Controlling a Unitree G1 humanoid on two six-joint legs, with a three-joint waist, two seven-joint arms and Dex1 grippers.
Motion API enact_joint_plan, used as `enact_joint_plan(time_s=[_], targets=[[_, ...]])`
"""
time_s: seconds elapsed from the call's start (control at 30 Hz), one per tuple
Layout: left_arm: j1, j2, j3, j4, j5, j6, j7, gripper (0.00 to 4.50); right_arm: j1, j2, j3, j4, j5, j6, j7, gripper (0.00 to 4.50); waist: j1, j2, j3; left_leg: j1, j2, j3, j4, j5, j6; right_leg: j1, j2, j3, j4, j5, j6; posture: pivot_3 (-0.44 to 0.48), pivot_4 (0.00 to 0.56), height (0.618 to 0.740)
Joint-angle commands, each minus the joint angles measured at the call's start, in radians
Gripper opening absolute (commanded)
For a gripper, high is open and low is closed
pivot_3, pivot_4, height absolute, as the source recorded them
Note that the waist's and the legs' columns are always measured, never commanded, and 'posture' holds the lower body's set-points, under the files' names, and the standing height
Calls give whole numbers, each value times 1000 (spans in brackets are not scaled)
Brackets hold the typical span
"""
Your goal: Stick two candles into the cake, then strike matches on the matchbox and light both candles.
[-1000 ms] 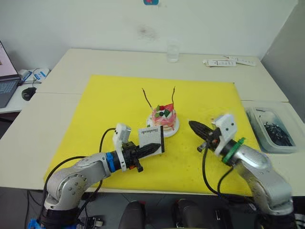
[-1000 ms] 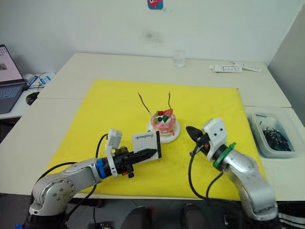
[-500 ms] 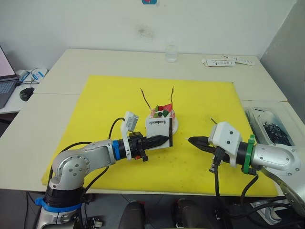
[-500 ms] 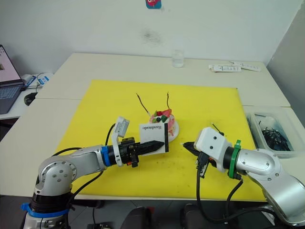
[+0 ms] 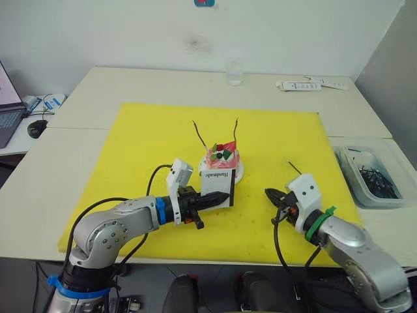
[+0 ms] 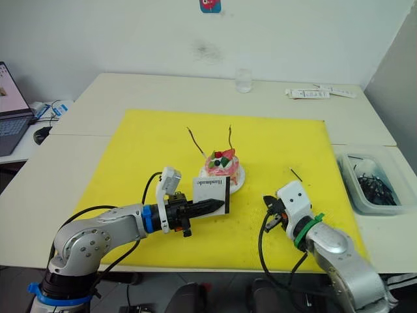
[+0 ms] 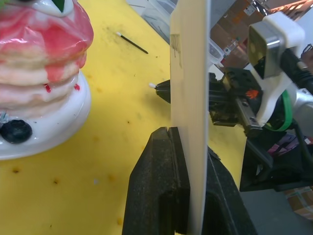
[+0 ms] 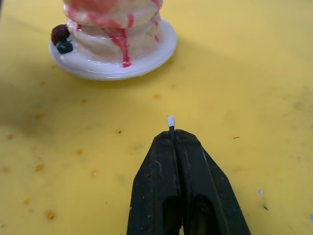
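Looking down over our two arms, we see a smooth yellow mat [image 5: 163, 143] spread across pale tabletops, its surface flecked with small dark specks. Near its middle stands the cake [image 5: 223, 158], small, round and glossy pink in stacked layers, on a shiny white plate [image 5: 238, 173]. Both candles [image 5: 200, 133], thin and wiry with a slight curve, stand upright in its top.

Our left gripper [image 5: 223, 195] has its black, matte fingers pinched tight on the matchbox [image 5: 216, 188], a flat white rectangle with black lettering, held upright on edge just in front of the plate. Our right gripper [image 8: 172, 135] has its fingers pressed together on a match [image 8: 170, 122], of which only the small white tip pokes out beyond the fingertips, pointing toward the cake. A second match [image 5: 294, 167] lies loose on the mat behind that gripper.

Between matchbox and right gripper lies an open strip of bare mat. The mat's near edge runs close beneath both arms. Off its right edge sits a clear plastic bin [image 5: 348, 171] with dark contents.
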Motion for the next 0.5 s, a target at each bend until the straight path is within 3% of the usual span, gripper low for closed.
enact_joint_plan(time_s=[0.03, 0.17, 0.27, 0.4, 0.5], targets=[[10, 8, -6, -24, 23, -32, -32, 0, 18, 28, 25, 78, -74, -173, -20, 7, 0, 0, 0, 0, 0, 0, 0, 0, 0, 0, 0, 0, 0, 0, 0, 0, 150, 740], [27, 7, -9, -28, 44, -44, -47, 0, 35, 56, 27, 168, -101, -262, -18, 7, 0, 0, 0, 0, 0, 0, 0, 0, 0, 0, 0, 0, 0, 0, 0, 0, 150, 740], [37, 7, -8, -33, 52, -49, -54, 0, 45, 78, 19, 210, -106, -300, -17, 658, 0, 0, 0, 0, 1, 0, 0, 0, 0, 0, 0, 0, 0, 0, 0, 0, 150, 740], [45, 5, -4, -36, 60, -51, -57, 0, 58, 84, 21, 225, -98, -330, 7, 2010, 0, 0, 0, 1, 1, 0, 0, 0, 0, 0, 0, 0, 1, 0, 0, 0, 150, 740], [47, 4, -3, -36, 62, -53, -58, 0, 64, 87, 24, 236, -100, -358, 14, 2010, 0, 0, 0, 1, 1, 0, 0, 0, 0, 0, 0, 0, 1, 0, 0, 0, 150, 740]])
